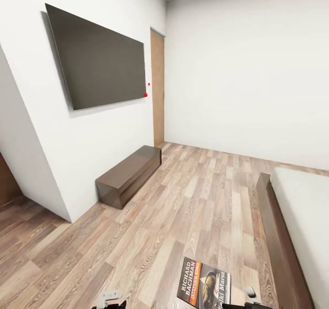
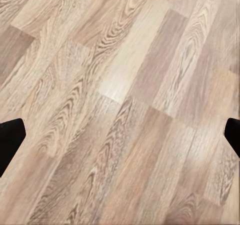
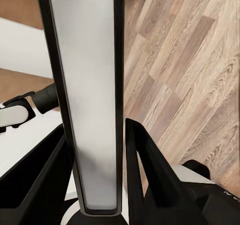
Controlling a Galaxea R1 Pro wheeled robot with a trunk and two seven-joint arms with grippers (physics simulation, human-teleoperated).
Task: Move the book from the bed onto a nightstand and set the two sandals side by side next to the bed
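Light brown wood-plank floor [image 1: 183, 199] and white walls make up the bedroom. At the lower right of the head view, the thin dark-covered paperback book [image 1: 204, 285] with its orange "Richard Bachman" band is carried edge-on, the right gripper's fingers [image 3: 142, 165] clenched on it in the right wrist view. Beside it, at the right edge, lies the dark-framed, pale-mattressed bed [image 1: 292, 217]. The left gripper's fingers [image 2: 10, 140] are spread, released. With no nightstand in view, I judge turning slowly and keeping the book level wisest.

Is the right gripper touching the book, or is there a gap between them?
Touching. The right wrist view shows the book edge-on, clamped between the right gripper jaws, both pressed against its covers.
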